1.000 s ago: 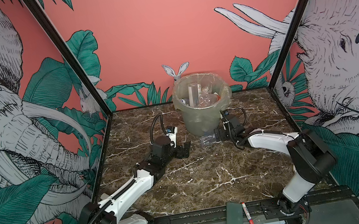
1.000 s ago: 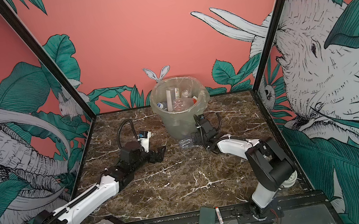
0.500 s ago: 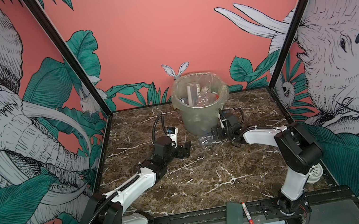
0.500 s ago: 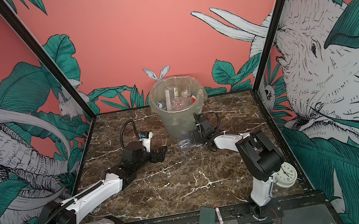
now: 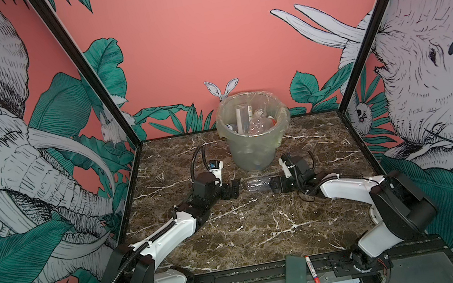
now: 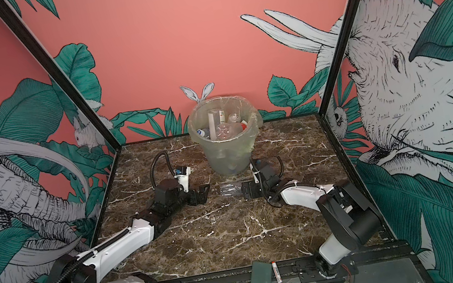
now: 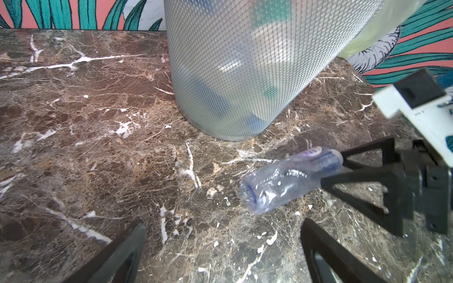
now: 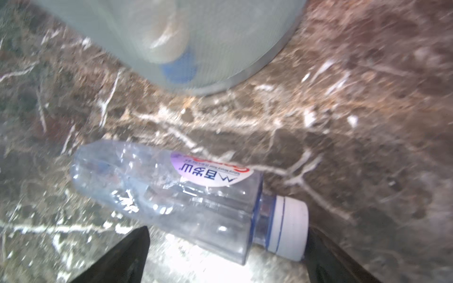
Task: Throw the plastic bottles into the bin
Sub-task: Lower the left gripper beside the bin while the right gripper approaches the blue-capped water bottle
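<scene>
Plastic bottle (image 5: 256, 185) — clear, white-capped, the only one seen outside the bin (image 5: 254, 146) — lies on its side on the tabletop (image 5: 250, 232) at the centre of the frame in both top views; it is just below the bin's foot and apart from it; other bottles (image 5: 250, 125) are heaped inside the bin.

Long axis runs left to right across the frame, on the line between the two end effectors.

Right end effector (image 5: 271, 185): jaws spread wide, holding nothing; its fingertips are at the bottle's cap end; the right wrist view shows the bottle (image 8: 171, 196) slantwise across the mouth of the jaws, cap (image 8: 289, 227) close against one finger, base reaching past the other.

Left end effector (image 5: 235, 189): jaws likewise wide and empty; it stands just left of the bottle's base, bare tabletop between; in the left wrist view the bottle (image 7: 289, 181) sits off to one side of its fingers, not between them.

Finding: the right arm is nearer and better placed — yet the bottle lies nearly along the closing direction; a turn of the wrist seems needed for a grip across the body; the light bottle could skid toward the bin's foot.
</scene>
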